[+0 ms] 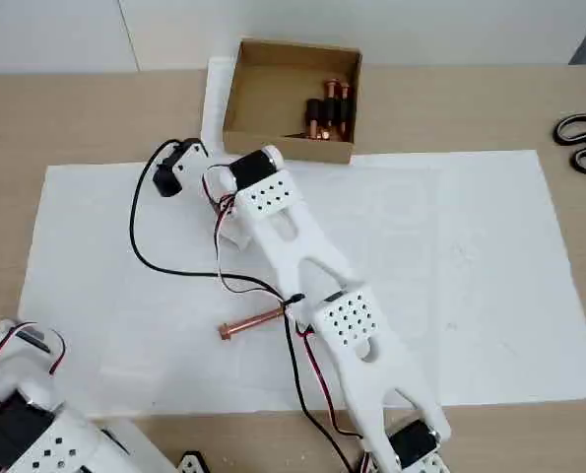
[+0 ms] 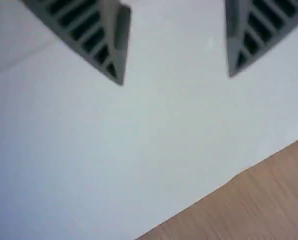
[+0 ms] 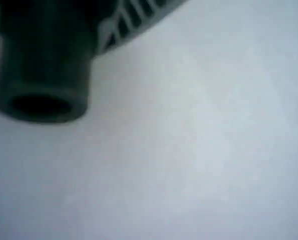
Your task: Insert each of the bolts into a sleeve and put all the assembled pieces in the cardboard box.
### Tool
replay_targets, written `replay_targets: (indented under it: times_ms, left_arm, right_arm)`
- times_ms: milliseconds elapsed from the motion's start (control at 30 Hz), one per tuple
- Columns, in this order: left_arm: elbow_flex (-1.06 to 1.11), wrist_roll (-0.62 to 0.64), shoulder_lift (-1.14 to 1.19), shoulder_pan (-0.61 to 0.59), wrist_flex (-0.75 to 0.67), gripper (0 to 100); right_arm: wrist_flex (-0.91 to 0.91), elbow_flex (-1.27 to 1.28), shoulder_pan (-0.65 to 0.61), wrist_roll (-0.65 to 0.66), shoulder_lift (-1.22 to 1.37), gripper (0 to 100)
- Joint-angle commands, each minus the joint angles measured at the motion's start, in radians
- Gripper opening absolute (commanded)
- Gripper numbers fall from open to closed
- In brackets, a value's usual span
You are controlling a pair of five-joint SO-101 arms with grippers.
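At the near left corner of the bench the left arm sits folded. Its wrist view shows the left gripper with fingers wide apart and nothing between them, hanging over the white paper close to where the sheet meets bare wood. Further right, the right arm stretches diagonally across the sheet toward its far left part. The right gripper appears clamped on a black sleeve, whose open end faces the wrist camera just above the paper. One copper bolt lies loose on the sheet beside the arm's elbow, well apart from that sleeve. Just beyond the paper's far edge stands the cardboard box, with several assembled pieces lying together against its right wall; the exact count is hard to make out. A pair of scissors lies at the far right of the bench. By this layout the job looks nearly done: most pairs are already boxed, and what seems left is to join the last bolt to the held sleeve and place that pair in the box.
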Motion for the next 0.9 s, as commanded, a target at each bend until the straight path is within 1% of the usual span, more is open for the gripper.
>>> replay_targets:
  times_ms: [0,67,133,300,400,567,667,800,867]
  left_arm:
    - [-0.012,0.002,-0.011,0.0,-0.032,13]
    - [-0.012,-0.049,-0.011,0.021,-0.034,13]
    - [-0.01,-0.127,-0.011,0.072,-0.032,13]
    - [-0.013,-0.253,-0.011,0.25,-0.034,13]
    - [-0.042,-0.267,-0.002,0.374,-0.038,13]
    - [-0.105,-0.265,0.028,0.582,-0.011,13]
    - [-0.154,-0.265,0.153,0.666,0.009,13]
    - [-0.259,-0.264,0.387,0.738,0.009,13]
    - [-0.308,-0.265,0.483,0.795,0.009,13]
  right_arm:
    - [0.081,-0.153,0.033,-0.017,-0.01,0.4]
    - [0.09,-0.212,0.056,-0.052,-0.01,0.4]
    - [0.094,-0.249,0.081,-0.083,-0.015,0.4]
    - [0.104,-0.215,0.147,-0.193,-0.127,0.4]
    - [0.105,-0.087,0.191,-0.221,-0.255,0.4]
    - [0.104,0.226,0.274,-0.275,-0.541,0.4]
    - [0.101,0.4,0.335,-0.31,-0.694,0.4]
    - [0.099,0.588,0.394,-0.318,-0.848,0.4]
    - [0.099,0.654,0.41,-0.319,-0.906,0.4]
